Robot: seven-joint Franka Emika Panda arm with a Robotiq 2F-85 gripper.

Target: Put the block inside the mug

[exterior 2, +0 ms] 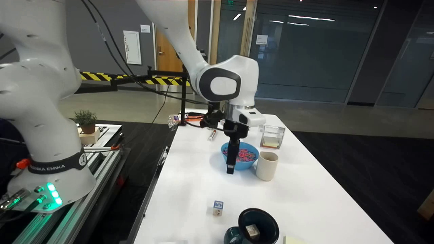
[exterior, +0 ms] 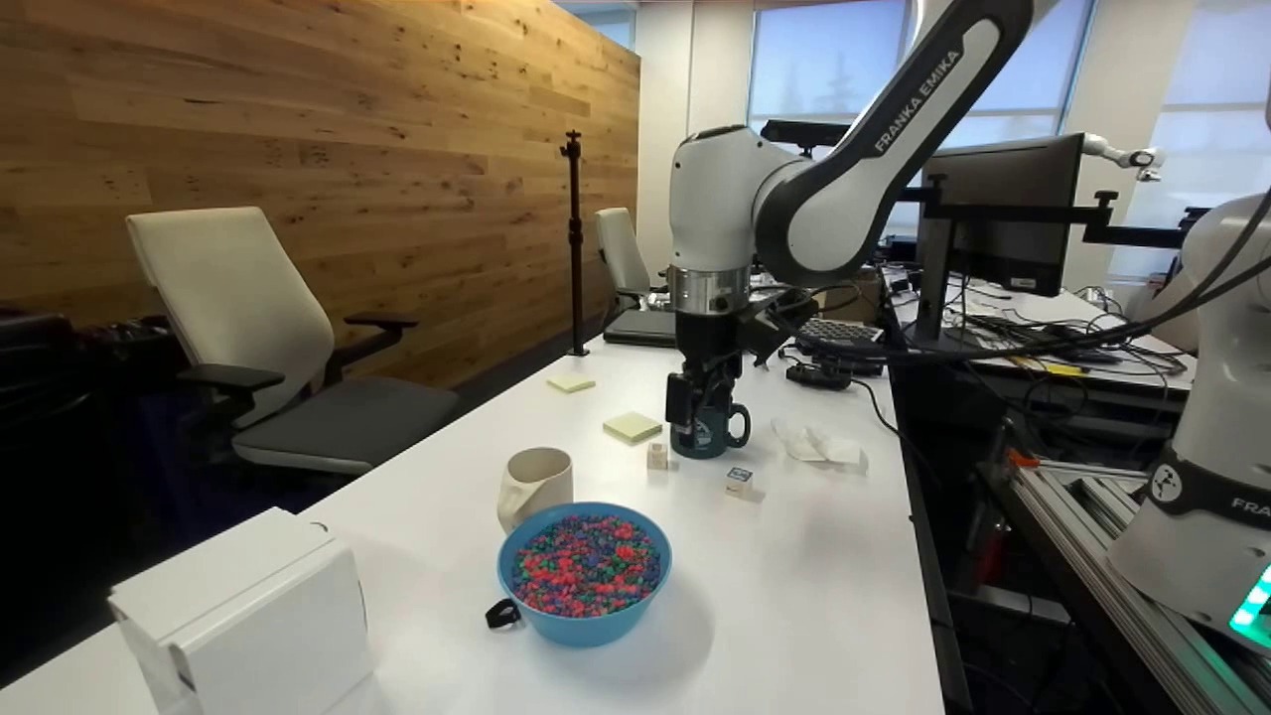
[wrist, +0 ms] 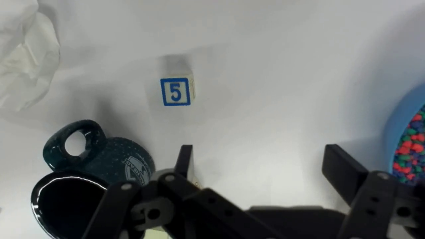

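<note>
There's the tabletop (exterior: pixel 814 606), and the hand (wrist: pixel 259 159) hovers over it, fingers (wrist: pixel 345 172) spread super wide, holding zilch. The bowl (exterior: pixel 588 631) and cup (exterior 2: pixel 267 166) sit just beside each other. The mug (wrist: pixel 114 161) stands upright, and yep, there's a block (exterior 2: pixel 252 231) inside. A second block (exterior: pixel 657 456) sits right beside the mug, and the 5 block (wrist: pixel 176 92) is nearby.

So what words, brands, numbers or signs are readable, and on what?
"FRANKA EMIKA": white robot arm.
"FRA", "ANKA EMIKA", partial: black base band.
"5": blue-bordered pale cube.
"HEAD", rest unclear: glossy dark-green mug.
Too small: marks on another pale cube, white wall sign, green sign.
</note>
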